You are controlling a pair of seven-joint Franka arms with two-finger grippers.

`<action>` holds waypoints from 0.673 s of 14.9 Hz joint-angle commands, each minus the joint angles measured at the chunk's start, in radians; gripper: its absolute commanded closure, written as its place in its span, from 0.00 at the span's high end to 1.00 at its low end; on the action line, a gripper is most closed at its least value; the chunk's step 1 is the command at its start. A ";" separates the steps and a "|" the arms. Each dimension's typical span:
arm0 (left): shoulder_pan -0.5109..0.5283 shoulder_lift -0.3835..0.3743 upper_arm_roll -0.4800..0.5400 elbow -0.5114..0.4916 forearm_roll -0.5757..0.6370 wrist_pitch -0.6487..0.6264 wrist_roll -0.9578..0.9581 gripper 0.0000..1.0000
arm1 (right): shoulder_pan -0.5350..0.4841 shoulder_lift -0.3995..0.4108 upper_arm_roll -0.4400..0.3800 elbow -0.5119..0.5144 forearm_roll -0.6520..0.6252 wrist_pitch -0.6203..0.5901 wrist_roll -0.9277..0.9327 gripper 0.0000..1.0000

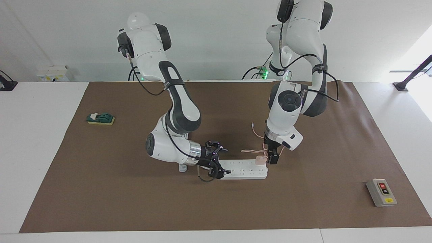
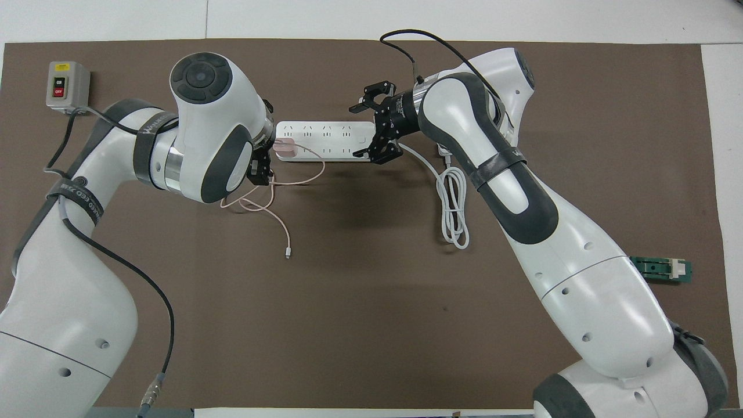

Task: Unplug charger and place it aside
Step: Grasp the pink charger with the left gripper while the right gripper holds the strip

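Note:
The pale pink charger [image 1: 260, 160] is plugged into the long white power strip [image 1: 244, 170] at the strip's end toward the left arm; it also shows in the overhead view [image 2: 284, 148]. Its thin pink cable [image 2: 280, 223] trails off toward the robots. My left gripper [image 1: 272, 159] hangs low, right beside the charger, at the strip's end; in the overhead view the gripper [image 2: 261, 169] is mostly hidden under its arm. My right gripper [image 1: 223, 162] is open, its fingers straddling the strip's [image 2: 325, 139] other end, seen in the overhead view [image 2: 359, 132].
The strip's thick white cord [image 2: 455, 217] lies coiled nearer the robots, by the right arm. A grey switch box [image 1: 381, 193] sits toward the left arm's end, farther from the robots. A green block on a yellow pad [image 1: 100, 118] sits toward the right arm's end.

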 commanded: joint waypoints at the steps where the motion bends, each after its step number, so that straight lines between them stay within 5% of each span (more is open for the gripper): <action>1: -0.027 0.069 0.016 0.088 0.028 0.003 -0.026 1.00 | -0.022 0.088 0.022 0.118 0.012 -0.042 -0.006 1.00; 10: -0.034 0.152 0.015 0.168 0.026 -0.013 -0.018 1.00 | -0.004 0.124 0.016 0.108 -0.025 -0.013 -0.120 1.00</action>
